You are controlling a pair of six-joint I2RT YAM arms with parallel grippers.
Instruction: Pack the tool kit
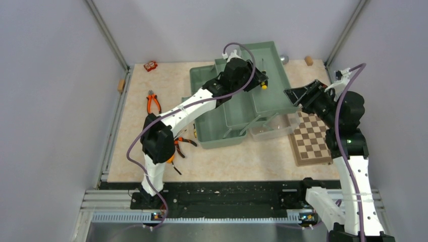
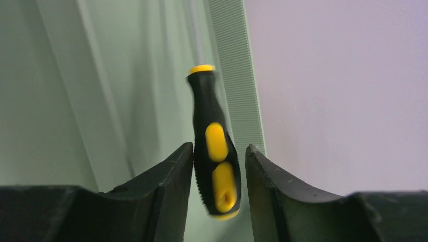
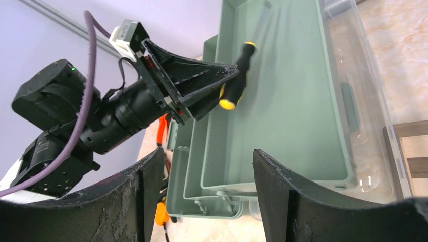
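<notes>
The sage-green toolbox [image 1: 217, 132] stands open mid-table with its fold-out tray [image 1: 270, 96] raised on the right. My left gripper [image 1: 260, 80] hovers over that tray. A black-yellow screwdriver [image 2: 208, 108] hangs blurred between its jaws, brushing the left finger with a clear gap to the right one, so the left gripper [image 2: 218, 148] is open. From the right wrist, the screwdriver [image 3: 236, 83] tilts over the tray floor [image 3: 298, 101]. My right gripper [image 3: 208, 151] is open and empty just right of the toolbox [image 1: 293, 98].
Orange-handled pliers [image 1: 153, 102] lie left of the box. More orange tools [image 1: 184, 143] sit under the left arm. The translucent lid [image 1: 275, 128] and a chessboard [image 1: 313, 138] are to the right. A red item [image 1: 150, 65] and grey metal piece [image 1: 285, 59] sit at the back.
</notes>
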